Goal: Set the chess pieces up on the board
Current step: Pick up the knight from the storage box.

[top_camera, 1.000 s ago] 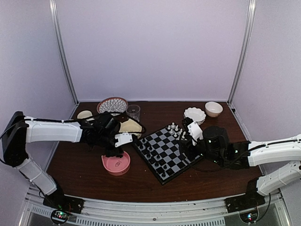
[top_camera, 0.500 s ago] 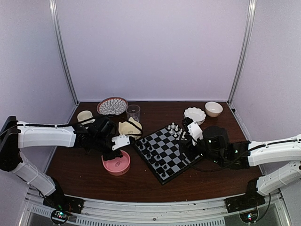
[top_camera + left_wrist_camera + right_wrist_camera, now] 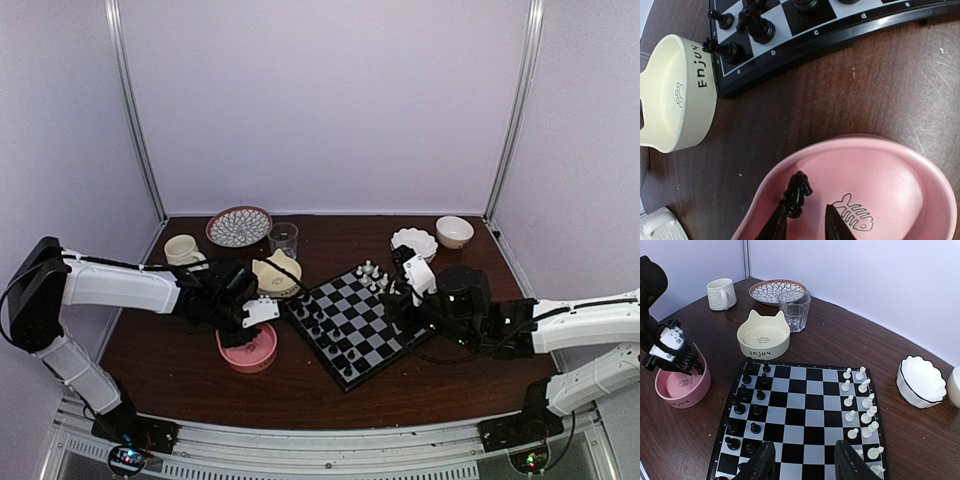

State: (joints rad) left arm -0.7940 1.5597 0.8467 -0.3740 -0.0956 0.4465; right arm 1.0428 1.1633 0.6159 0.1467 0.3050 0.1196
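Hanging low in the pink bowl (image 3: 900, 190) with the left gripper (image 3: 806, 225), jaws narrow; cannot tell if gripping. Leaning on one finger, black knight (image 3: 798, 192), tilted, head toward the board (image 3: 850, 30) just beyond. Farther off, right gripper (image 3: 805, 462) half open, empty, over the board.

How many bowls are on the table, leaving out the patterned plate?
4. Pink bowl near-left of the board, with the left gripper in it; cream cat-eared bowl by the board's left corner; white scalloped bowl and small pale bowl at far right. None seems hidden.
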